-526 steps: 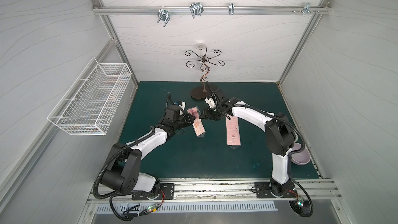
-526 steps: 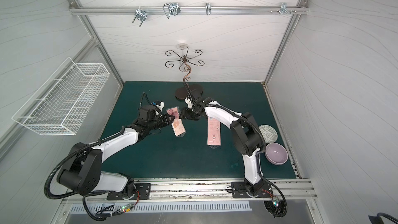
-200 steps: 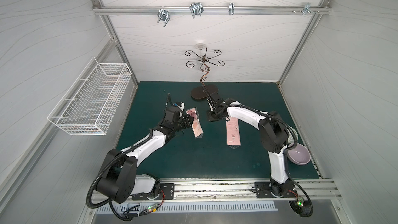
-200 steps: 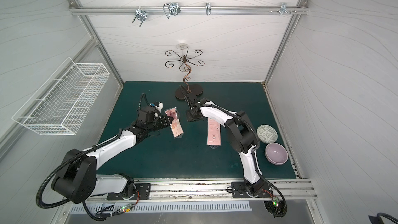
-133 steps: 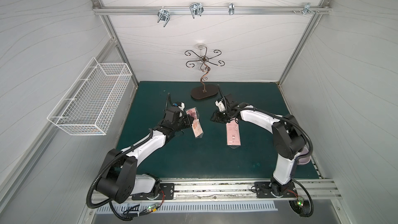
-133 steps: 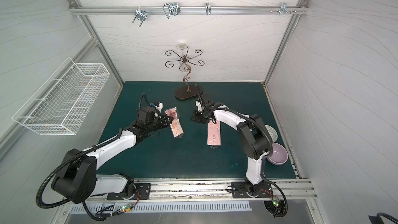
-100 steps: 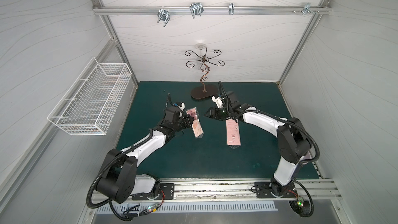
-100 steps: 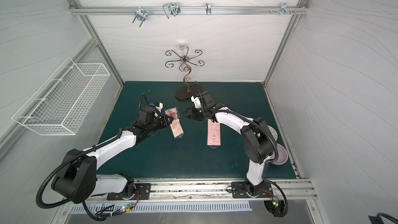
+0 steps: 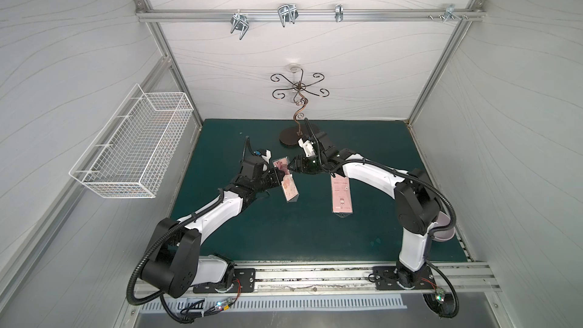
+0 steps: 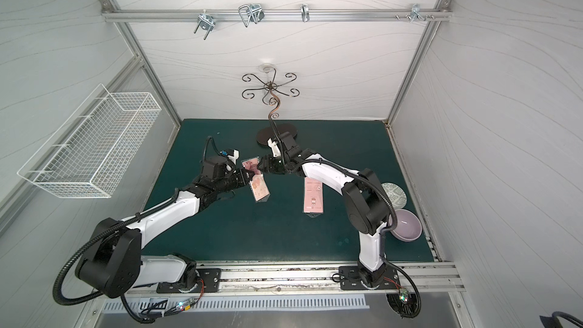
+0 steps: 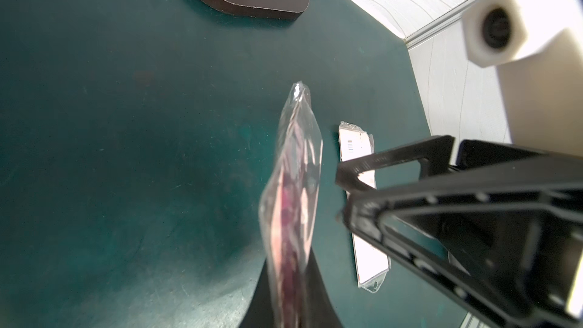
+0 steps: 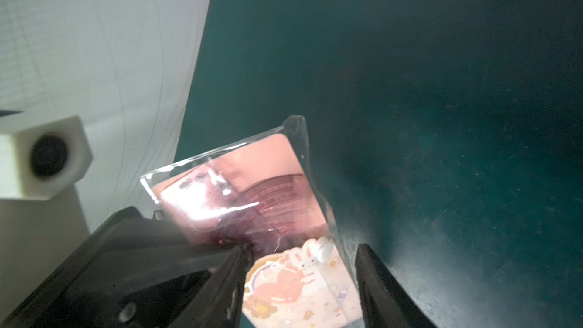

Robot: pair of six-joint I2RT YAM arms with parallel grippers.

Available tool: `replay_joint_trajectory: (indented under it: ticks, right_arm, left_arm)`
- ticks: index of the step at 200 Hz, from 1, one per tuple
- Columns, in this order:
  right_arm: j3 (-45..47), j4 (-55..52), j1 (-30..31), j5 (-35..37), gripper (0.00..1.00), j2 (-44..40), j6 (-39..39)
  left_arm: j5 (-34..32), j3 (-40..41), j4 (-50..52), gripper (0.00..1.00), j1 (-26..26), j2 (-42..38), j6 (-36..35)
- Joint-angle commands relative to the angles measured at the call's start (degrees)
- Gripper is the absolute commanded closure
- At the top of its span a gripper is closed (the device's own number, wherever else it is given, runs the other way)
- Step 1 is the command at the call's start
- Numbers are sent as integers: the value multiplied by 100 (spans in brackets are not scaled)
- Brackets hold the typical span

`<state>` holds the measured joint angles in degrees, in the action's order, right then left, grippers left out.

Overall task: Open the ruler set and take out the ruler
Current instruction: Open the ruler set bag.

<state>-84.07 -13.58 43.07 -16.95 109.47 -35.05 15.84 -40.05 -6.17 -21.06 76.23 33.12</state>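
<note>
The ruler set [image 9: 285,181] is a clear plastic pouch with pink printed contents, held tilted above the green mat in both top views [image 10: 259,184]. My left gripper [image 9: 277,175] is shut on its middle; in the left wrist view the pouch [image 11: 293,190] rises edge-on from the shut jaws. My right gripper [image 9: 293,167] stands open at the pouch's upper end. In the right wrist view its fingers flank the pouch [image 12: 252,190] without pinching it. A long pink printed piece [image 9: 340,195] with a clear tab lies flat on the mat; I cannot tell if it is the ruler.
A dark stand base [image 9: 295,137] with a curled metal stem sits just behind the grippers. A white wire basket [image 9: 132,153] hangs on the left wall. A purple bowl [image 10: 405,225] and a patterned plate [image 10: 394,194] sit at the mat's right edge.
My right gripper has opened; it drew a little to the right and came back up to the pouch's upper end. The left arm and the pouch have stayed put.
</note>
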Motion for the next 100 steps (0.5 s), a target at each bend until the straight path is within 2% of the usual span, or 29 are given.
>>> replay_joint_trajectory:
  ticks: [1, 49, 100]
  right_arm:
    - [-342, -684, 70, 256, 46, 352, 54]
    - [-748, -1019, 177, 237, 62, 835, -23]
    - [-1108, -1415, 263, 364, 99, 1138, -110]
  left_arm:
    - [-1, -201, -318, 100, 5, -52, -34]
    - [-41, -174, -397, 100, -12, -35, -34]
    - [-272, -151, -446, 100, -78, -64, -90]
